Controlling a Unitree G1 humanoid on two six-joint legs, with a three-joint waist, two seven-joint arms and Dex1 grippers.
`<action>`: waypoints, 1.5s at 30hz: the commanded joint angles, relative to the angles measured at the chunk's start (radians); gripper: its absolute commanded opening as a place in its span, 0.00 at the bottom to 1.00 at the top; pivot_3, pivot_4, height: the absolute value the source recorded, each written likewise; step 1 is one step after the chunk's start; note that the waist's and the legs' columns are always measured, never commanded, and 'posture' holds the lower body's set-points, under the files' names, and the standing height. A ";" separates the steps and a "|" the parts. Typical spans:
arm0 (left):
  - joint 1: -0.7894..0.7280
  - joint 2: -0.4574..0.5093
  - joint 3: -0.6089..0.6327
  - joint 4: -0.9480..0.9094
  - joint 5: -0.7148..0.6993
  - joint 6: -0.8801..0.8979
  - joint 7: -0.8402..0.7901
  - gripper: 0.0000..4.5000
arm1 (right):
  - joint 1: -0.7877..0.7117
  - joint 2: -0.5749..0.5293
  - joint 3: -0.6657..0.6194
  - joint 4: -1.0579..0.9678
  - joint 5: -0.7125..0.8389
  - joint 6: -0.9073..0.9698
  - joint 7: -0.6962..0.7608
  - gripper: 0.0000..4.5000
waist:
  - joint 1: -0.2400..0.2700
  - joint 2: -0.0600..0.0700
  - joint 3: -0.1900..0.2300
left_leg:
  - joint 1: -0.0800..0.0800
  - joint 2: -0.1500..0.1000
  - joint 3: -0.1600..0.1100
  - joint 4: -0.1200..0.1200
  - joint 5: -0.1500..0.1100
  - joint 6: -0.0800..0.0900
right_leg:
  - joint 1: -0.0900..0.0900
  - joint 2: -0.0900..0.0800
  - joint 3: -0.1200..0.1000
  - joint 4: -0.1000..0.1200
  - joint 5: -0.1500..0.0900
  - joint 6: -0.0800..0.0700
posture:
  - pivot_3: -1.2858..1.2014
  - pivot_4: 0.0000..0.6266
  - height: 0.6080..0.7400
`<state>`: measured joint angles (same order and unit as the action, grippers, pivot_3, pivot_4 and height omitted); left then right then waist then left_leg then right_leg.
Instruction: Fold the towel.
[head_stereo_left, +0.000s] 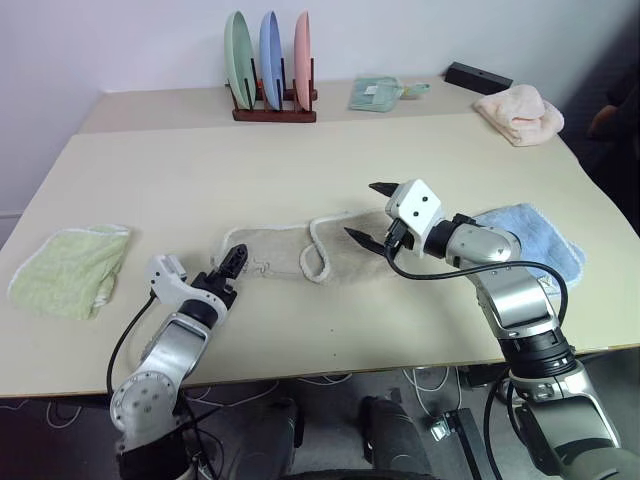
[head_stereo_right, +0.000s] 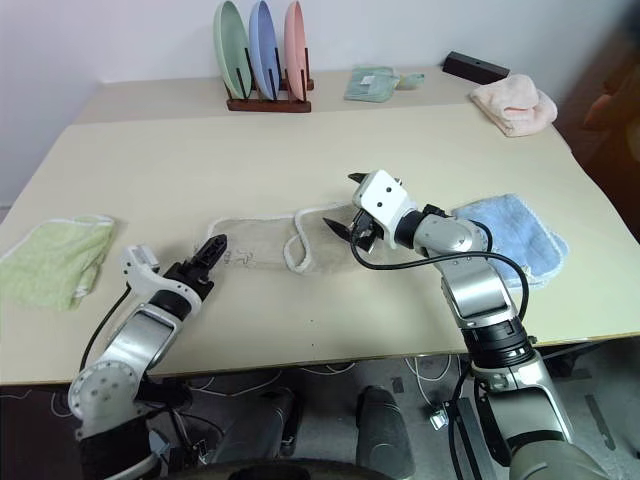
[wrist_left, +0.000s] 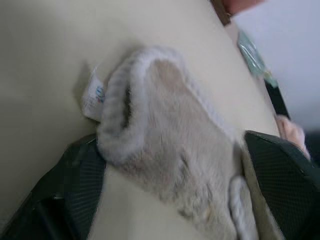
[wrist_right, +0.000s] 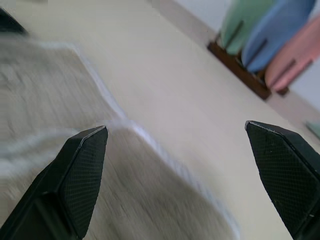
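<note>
The towel (head_stereo_left: 300, 250) lies folded, long and flat. Left gripper (head_stereo_left: 234, 262) open around its end; right gripper (head_stereo_left: 372, 211) wide open above, holding nothing.

wall: plain white (head_stereo_left: 120, 40), behind the table
table: long beige top (head_stereo_left: 180, 170), seam line across far part
far edge: wooden rack (head_stereo_left: 272, 108) holding three upright plates, green (head_stereo_left: 238, 52), blue (head_stereo_left: 270, 52), pink (head_stereo_left: 302, 52)
far right: black box (head_stereo_left: 478, 77), pink cloth (head_stereo_left: 518, 112), see-through teal plastic item with a handle
floor: grey, white cables (head_stereo_left: 330, 380) under the table
light: even, soft
</note>
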<state>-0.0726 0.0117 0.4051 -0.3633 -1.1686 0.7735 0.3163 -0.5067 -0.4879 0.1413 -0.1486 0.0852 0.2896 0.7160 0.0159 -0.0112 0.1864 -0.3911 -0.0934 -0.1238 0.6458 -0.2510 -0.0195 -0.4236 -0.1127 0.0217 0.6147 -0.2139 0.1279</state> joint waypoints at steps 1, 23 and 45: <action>-0.024 -0.017 0.000 0.035 -0.037 -0.015 0.039 0.47 | 0.006 -0.005 -0.019 -0.065 0.020 0.011 0.002 1.00 | 0.001 0.000 0.000 | 0.000 0.000 0.000 0.000 0.000 0.000 | 0.000 0.000 0.000 0.000 0.000 0.000 | 0.52 0.24 0.96; -0.107 0.566 -0.103 -0.199 0.145 -0.086 -0.454 0.01 | 0.165 -0.066 -0.049 -0.200 0.218 0.253 0.099 1.00 | -0.001 -0.002 0.001 | -0.001 0.001 0.001 -0.001 -0.001 -0.001 | -0.001 0.001 0.000 -0.001 -0.002 -0.003 | 0.52 0.24 0.96; -0.224 0.499 -0.567 -0.033 0.589 -0.016 -0.688 0.65 | 0.179 -0.050 -0.027 -0.212 0.185 0.228 0.020 1.00 | -0.006 -0.002 0.002 | -0.001 0.002 0.002 -0.003 -0.001 -0.001 | -0.003 0.001 0.001 -0.001 0.000 0.000 | 0.52 0.24 0.96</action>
<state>-0.3040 0.5072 -0.2103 -0.3496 -0.5768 0.7570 -0.3640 -0.3156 -0.5432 0.1135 -0.3278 0.2762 0.5385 0.7436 0.0102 -0.0134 0.1882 -0.3922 -0.0916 -0.1222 0.6427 -0.2522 -0.0202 -0.4267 -0.1115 0.0227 0.6135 -0.2140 0.1281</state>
